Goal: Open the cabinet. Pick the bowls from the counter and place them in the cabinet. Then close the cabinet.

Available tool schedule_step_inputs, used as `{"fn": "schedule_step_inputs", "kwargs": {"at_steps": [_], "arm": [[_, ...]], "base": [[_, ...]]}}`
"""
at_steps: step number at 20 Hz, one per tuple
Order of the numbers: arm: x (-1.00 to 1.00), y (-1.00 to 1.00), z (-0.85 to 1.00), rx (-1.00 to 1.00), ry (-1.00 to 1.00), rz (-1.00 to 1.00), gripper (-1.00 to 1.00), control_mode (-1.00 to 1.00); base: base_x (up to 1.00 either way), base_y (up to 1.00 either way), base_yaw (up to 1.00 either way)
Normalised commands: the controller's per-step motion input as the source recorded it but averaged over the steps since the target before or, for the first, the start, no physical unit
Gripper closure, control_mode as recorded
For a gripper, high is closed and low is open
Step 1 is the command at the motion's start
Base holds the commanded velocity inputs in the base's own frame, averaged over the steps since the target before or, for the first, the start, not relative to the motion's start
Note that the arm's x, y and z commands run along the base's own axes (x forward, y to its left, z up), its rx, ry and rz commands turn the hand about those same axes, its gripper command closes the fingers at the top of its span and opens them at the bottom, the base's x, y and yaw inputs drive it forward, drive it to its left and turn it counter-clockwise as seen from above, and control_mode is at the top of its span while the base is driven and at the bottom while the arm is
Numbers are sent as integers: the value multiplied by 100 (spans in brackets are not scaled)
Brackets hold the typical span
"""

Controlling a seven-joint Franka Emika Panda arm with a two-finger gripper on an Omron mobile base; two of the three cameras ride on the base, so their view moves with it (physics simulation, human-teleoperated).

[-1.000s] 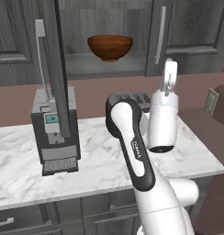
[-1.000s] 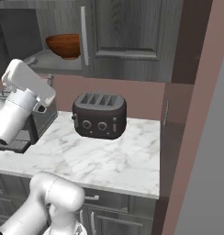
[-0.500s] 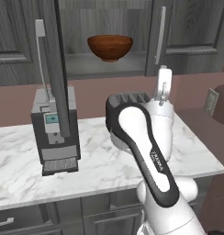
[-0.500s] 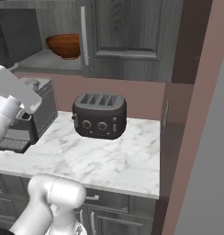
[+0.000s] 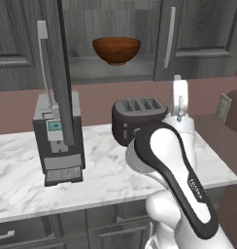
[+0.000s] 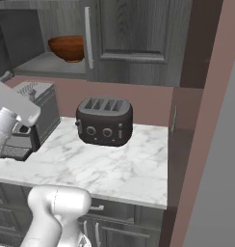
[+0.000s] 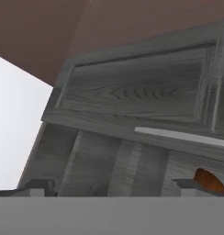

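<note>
The cabinet point(image 5: 198, 29) stands with its left door point(image 5: 59, 73) swung open, edge-on to me, and its right door shut, silver bar handle point(image 5: 170, 36) upright. A reddish-brown bowl point(image 5: 116, 50) rests on the open shelf, also visible as the bowl point(image 6: 66, 47) and the bowl point(image 7: 209, 180). My gripper point(image 5: 178, 85) is raised in front of the toaster, below the shut door and right of the bowl. In the hand view the gripper point(image 7: 113, 186) is open and holds nothing, looking up at the shut door point(image 7: 137, 87).
A black toaster point(image 5: 140, 119) sits at the back of the marble counter point(image 5: 101, 180). A dark coffee machine point(image 5: 59, 141) stands to its left under the open door. A brown wall point(image 6: 206, 144) bounds the counter on the right. Drawer fronts run below.
The arm has folded back, its forearm swinging low toward the camera, and the hand has tipped up toward the cabinet. Bowl, doors and counter items are unmoved.
</note>
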Motion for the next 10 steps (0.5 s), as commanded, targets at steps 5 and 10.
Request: {"fn": "schedule_step_inputs", "kwargs": {"at_steps": [5, 10], "arm": [[-54, 48, 0, 0, 5, -9, -100, -100], [-34, 43, 0, 0, 5, -6, -100, -100]], "base": [[0, 0, 0], [0, 0, 0]]}}
